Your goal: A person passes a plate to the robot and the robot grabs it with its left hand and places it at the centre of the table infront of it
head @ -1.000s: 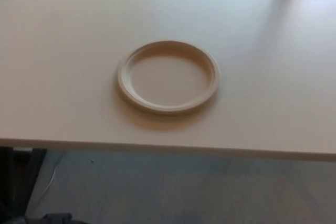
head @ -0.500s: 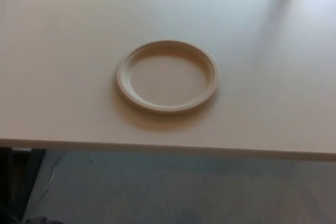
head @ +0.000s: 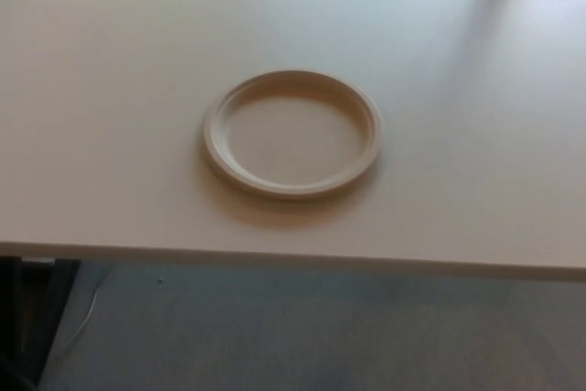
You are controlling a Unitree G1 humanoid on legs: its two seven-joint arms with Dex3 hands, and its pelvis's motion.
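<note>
The plate (head: 292,134) lies flat near the middle of the counter (head: 110,89). Neither robot hand shows, so their state cannot be told.

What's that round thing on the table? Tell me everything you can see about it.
It is a plate, round, cream or off-white, close in colour to the table under it. It has a raised rim with a ridge around a flat, empty middle. It looks like paper or light plastic, though the picture cannot settle which. It lies flat and right way up, near the middle of the tabletop, somewhat toward the near edge. Only the table touches it; no hand is in view.
</note>
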